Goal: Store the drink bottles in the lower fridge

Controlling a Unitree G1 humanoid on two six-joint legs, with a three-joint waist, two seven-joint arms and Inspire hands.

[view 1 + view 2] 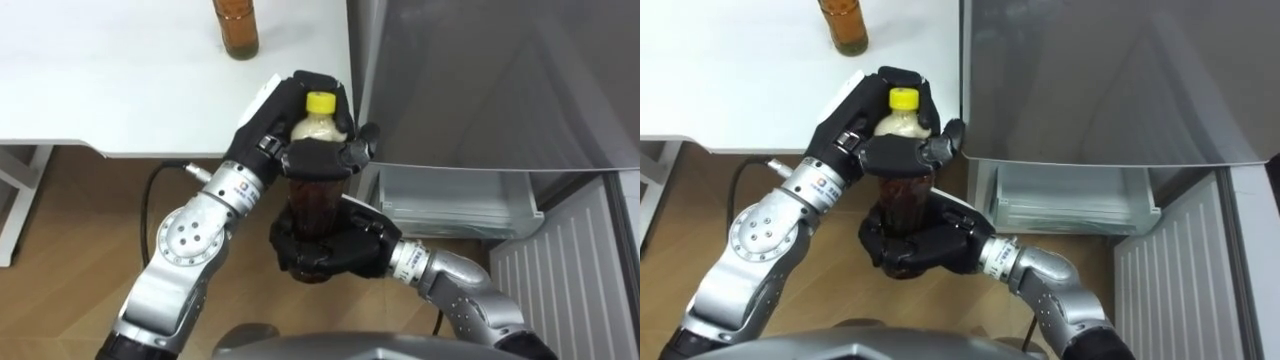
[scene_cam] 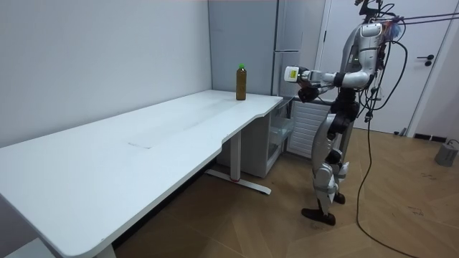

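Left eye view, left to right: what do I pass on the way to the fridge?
Brown bottle on the table → yellow-capped bottle, gripped by the left hand above and the right hand below → clear fridge drawer → ribbed white door panel.

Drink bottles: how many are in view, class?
2. The yellow-capped bottle is held between the left hand and right hand; the second bottle stands on the white table. The fridge may hide more.

Am watching long white counter (image 2: 143,143) on my feed, its front edge curving inward midway. One amber bottle (image 2: 241,82), green cap, standing upright near counter's far corner. Wooden floor (image 2: 401,208) lying underneath.
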